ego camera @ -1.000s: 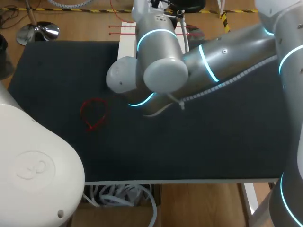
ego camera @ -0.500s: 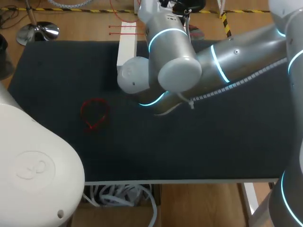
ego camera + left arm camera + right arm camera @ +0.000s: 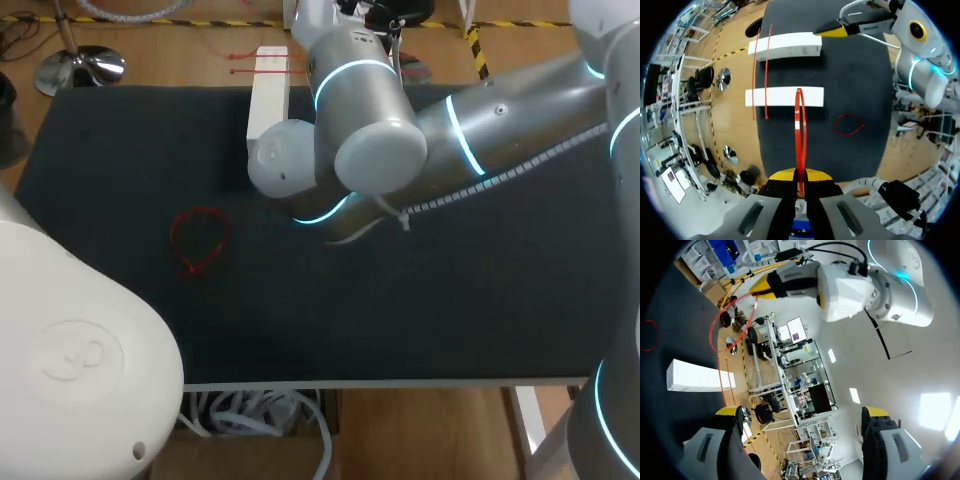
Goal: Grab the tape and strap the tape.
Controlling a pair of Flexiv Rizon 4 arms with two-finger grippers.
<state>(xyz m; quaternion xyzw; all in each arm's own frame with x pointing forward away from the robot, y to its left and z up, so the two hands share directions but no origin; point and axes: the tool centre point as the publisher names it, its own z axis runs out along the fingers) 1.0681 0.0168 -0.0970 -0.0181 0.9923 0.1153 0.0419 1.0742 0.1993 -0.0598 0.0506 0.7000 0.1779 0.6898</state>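
My left gripper (image 3: 800, 176) is shut on the end of a red tape (image 3: 800, 125), which is bent into a tall narrow loop rising ahead of its fingers. The right wrist view shows this gripper (image 3: 761, 290) high above the table with the red loop (image 3: 714, 332) hanging from it. My right gripper (image 3: 800, 412) is open, its fingers far apart with nothing between them; one yellow fingertip (image 3: 837, 31) shows by the far white block. A second red tape, closed into a loop (image 3: 200, 240), lies flat on the black table (image 3: 120, 150).
Two white blocks (image 3: 785, 46) (image 3: 785, 96) lie side by side at the table's far edge, with two straight red tapes (image 3: 762, 70) laid across them. My right arm (image 3: 400, 130) stretches over the table's middle. My left arm's white cover (image 3: 70, 340) fills the near left corner.
My right arm shifted to the right, baring more of the white block at the far edge, then held still. The looped tape on the table has not moved.
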